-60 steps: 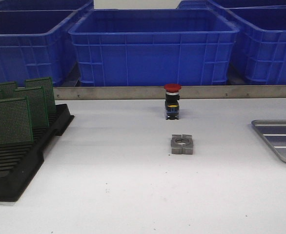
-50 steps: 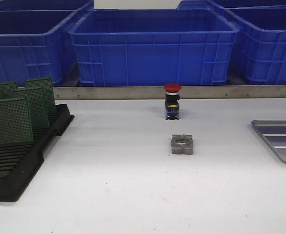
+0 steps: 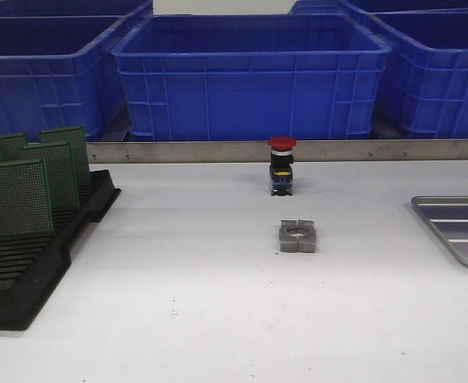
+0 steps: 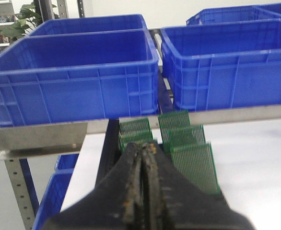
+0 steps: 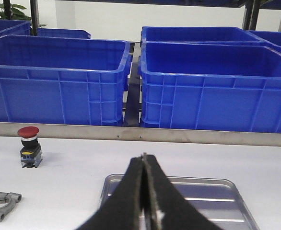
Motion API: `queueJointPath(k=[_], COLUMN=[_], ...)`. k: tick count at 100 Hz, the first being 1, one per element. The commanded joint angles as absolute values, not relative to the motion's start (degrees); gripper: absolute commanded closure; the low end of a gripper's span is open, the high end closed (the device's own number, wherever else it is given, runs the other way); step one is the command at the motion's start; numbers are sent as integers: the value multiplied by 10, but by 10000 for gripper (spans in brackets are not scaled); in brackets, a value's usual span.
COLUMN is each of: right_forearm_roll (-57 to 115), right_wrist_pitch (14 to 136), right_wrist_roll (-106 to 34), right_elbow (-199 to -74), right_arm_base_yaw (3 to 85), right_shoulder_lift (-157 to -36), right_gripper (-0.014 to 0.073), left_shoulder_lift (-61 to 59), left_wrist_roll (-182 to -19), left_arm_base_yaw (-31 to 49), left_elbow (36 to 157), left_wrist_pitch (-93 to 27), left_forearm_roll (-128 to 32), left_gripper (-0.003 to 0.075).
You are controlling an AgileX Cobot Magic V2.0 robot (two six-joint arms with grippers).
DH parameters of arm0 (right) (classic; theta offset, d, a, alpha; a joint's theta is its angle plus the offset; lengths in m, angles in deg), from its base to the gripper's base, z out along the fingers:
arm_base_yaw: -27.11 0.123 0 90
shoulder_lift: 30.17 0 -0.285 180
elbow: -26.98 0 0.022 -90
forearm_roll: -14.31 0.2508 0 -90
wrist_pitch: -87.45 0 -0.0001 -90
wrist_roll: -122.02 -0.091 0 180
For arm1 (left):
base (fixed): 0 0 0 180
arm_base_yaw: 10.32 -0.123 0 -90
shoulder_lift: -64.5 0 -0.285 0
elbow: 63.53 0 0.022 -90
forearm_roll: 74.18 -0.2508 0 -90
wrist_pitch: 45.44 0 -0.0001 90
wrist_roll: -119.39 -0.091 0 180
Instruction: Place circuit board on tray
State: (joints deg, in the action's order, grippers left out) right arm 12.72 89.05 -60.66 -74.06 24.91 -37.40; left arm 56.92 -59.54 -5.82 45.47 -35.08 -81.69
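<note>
Several green perforated circuit boards point(image 3: 22, 195) stand upright in a black slotted rack point(image 3: 26, 271) at the table's left. The silver-grey tray point(image 3: 462, 227) lies at the right edge, with nothing on the part that shows. Neither gripper shows in the front view. In the left wrist view my left gripper point(image 4: 145, 148) is shut with nothing in it, just short of the circuit boards point(image 4: 193, 160). In the right wrist view my right gripper point(image 5: 144, 157) is shut and empty, hovering over the near rim of the tray point(image 5: 217, 196).
A red-capped push button point(image 3: 282, 166) stands mid-table near the back, with a grey metal clamp point(image 3: 298, 236) lying in front of it. Large blue bins point(image 3: 250, 76) line the shelf behind a metal rail point(image 3: 218, 151). The button point(image 5: 29, 146) and clamp point(image 5: 1, 205) also show in the right wrist view.
</note>
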Motion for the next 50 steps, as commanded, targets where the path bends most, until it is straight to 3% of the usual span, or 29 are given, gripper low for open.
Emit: queueJointPath(k=[1,38,50], right_forearm_roll=[127,127,127], right_wrist_pitch=[939,939,939], right_wrist_roll=[-607,-607,-607], right_elbow=[-738,-738,-738], right_arm_base_yaw=[249,249,249], right_shoulder_lift=[-364,-364,-364], right_gripper=[663,663,663], left_shoulder_lift=[548,294,210], left_wrist_roll=[-592,-630,-640], left_arm_base_yaw=[-61,-61,-61], left_elbow=[534,824,886], left_wrist_pitch=[-343,-11,48], left_forearm_roll=[-808,-807,-807], left_gripper=[739,739,739])
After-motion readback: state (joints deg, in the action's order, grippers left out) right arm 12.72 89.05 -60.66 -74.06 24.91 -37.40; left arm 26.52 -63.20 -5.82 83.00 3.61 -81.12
